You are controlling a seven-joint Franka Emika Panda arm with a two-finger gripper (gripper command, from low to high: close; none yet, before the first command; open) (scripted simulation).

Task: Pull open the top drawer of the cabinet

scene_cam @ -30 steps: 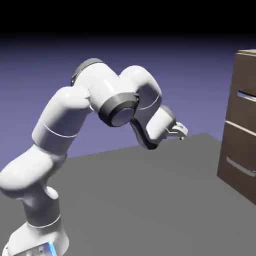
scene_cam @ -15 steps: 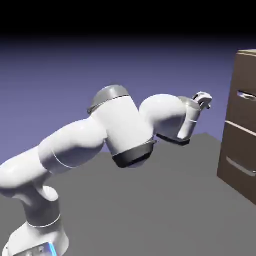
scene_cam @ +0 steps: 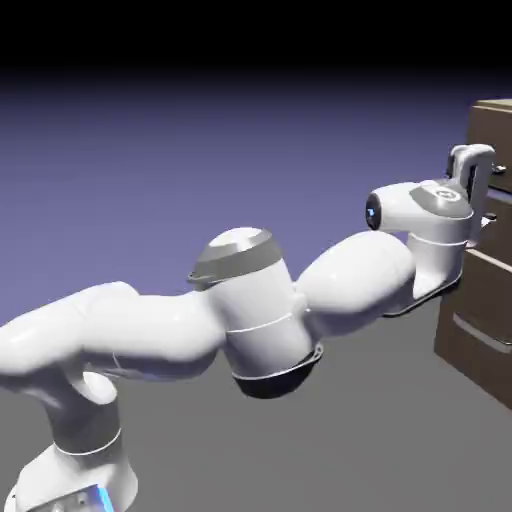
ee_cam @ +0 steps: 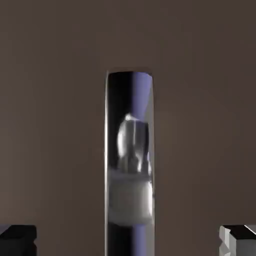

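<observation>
- Cabinet stands at the exterior view's right edge, on the grey tabletop; tall, boxy, brown wood-look, only partly in frame.
- Stacked drawer fronts show on its near face. The top drawer is the uppermost one, just under the cabinet's top; its pale handle is mostly hidden behind the hand in this view.
- A lower drawer front carries a thin pale grey bar handle.
- Arm stretches low and long from lower left toward the cabinet; hand sits right up at the cabinet face, at top-drawer level.
- Claw is spread wide, nothing between the fingers; contact with the drawer cannot be told.
- Hand view: brown drawer front fills the picture. The handle runs as a shiny bar down the middle, mirroring the robot, centred between the two grey fingertips at the bottom corners, well apart from both.
</observation>
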